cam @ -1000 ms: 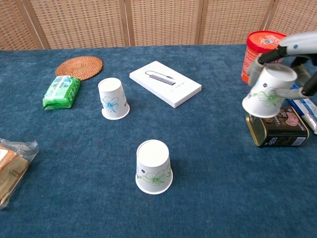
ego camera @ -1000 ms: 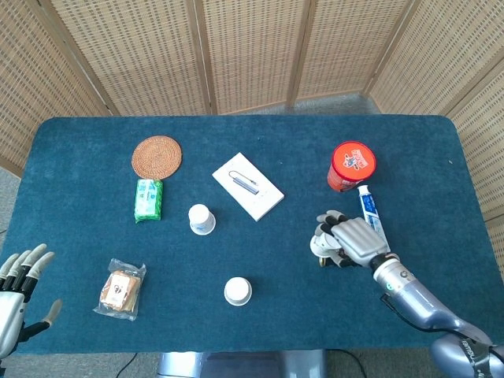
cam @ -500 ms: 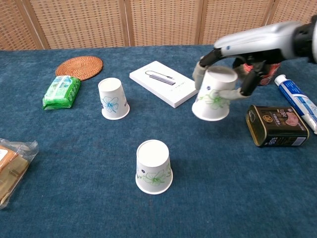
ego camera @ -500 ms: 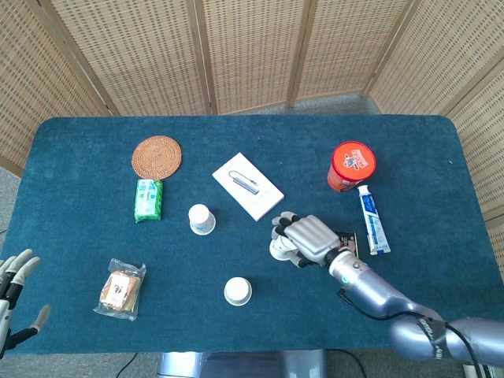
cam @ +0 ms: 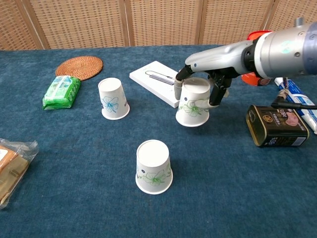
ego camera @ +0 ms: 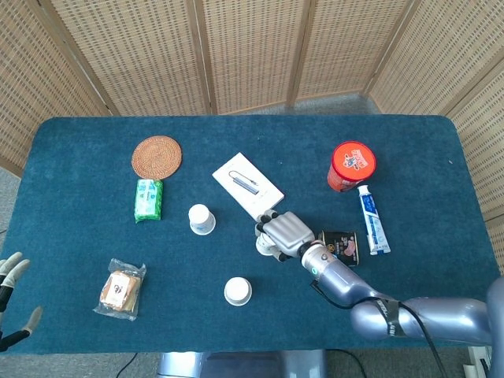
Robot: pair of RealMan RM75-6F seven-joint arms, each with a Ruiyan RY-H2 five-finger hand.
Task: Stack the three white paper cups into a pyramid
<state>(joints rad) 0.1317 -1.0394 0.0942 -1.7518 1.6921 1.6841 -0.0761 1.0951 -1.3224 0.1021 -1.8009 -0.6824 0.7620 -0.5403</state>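
Upside-down paper cup point(cam: 193, 106) held from above in right hand point(cam: 200, 82), fingers closed around its sides, just in front of white box point(cam: 153, 77). Second cup point(cam: 113, 98) far to hand's left; third cup point(cam: 154, 166) nearer camera, below-left of hand. Dark tin point(cam: 277, 126) to hand's right. Left hand point(ego camera: 9, 303) at table edge, fingers spread, holding nothing.

— What do you see of the cups?
— I count three white paper cups with flower prints, all upside down. One point(cam: 113, 98) stands far left, one point(cam: 154, 166) nearest me, well apart.
— The third?
— My right hand point(cam: 205, 79) grips that cup point(cam: 193, 103) from above, just above the table surface, right of the others.
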